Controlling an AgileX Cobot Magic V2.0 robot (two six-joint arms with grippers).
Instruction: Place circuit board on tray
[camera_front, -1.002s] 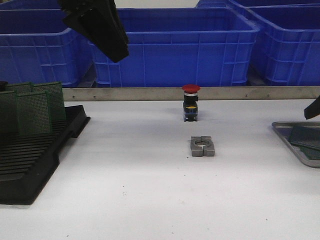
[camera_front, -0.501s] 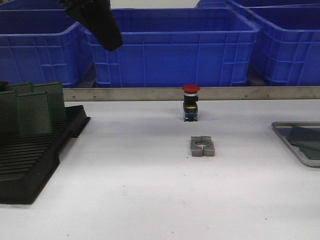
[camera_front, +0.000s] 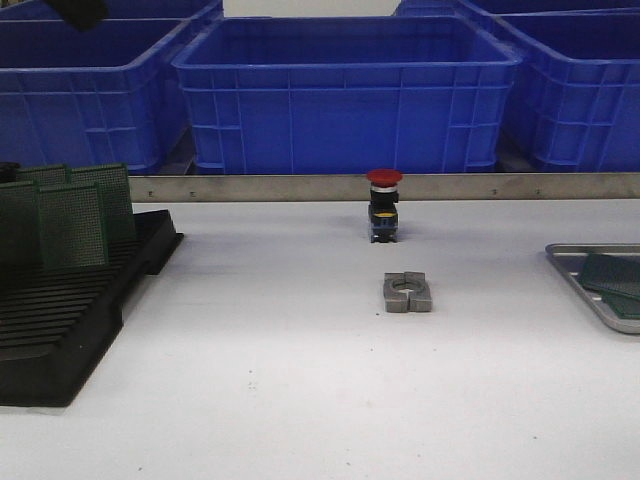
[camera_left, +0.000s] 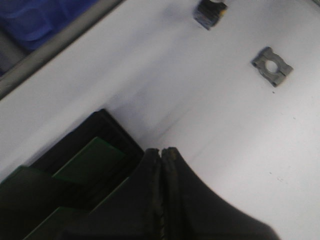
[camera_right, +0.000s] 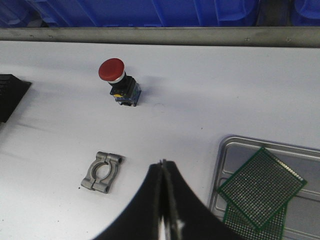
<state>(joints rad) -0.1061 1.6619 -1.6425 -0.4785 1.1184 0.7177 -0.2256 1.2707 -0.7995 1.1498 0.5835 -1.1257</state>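
Note:
The silver tray (camera_front: 590, 249) sits at the table's right edge, cut off by the front view's border. Two green circuit boards (camera_right: 262, 183) lie overlapped in the tray (camera_right: 239, 159), seen also as circuit boards (camera_front: 613, 277) from the front. More green circuit boards (camera_front: 70, 222) stand upright in the black slotted rack (camera_front: 60, 330) at the left. My left gripper (camera_left: 161, 150) is shut and empty, hovering high above the rack's (camera_left: 107, 131) far end. My right gripper (camera_right: 162, 163) is shut and empty, high up, out of the front view.
A grey metal clamp (camera_front: 407, 292) lies mid-table, with a red-capped push button (camera_front: 383, 205) behind it. A metal rail (camera_front: 480, 187) borders the far edge, and big blue bins (camera_front: 345, 90) stand beyond it. A dark bit of the left arm (camera_front: 80, 10) shows at top left.
The left arm has risen and swung left, almost leaving the front view. The right gripper's tip, at the right edge earlier, is gone from that view.

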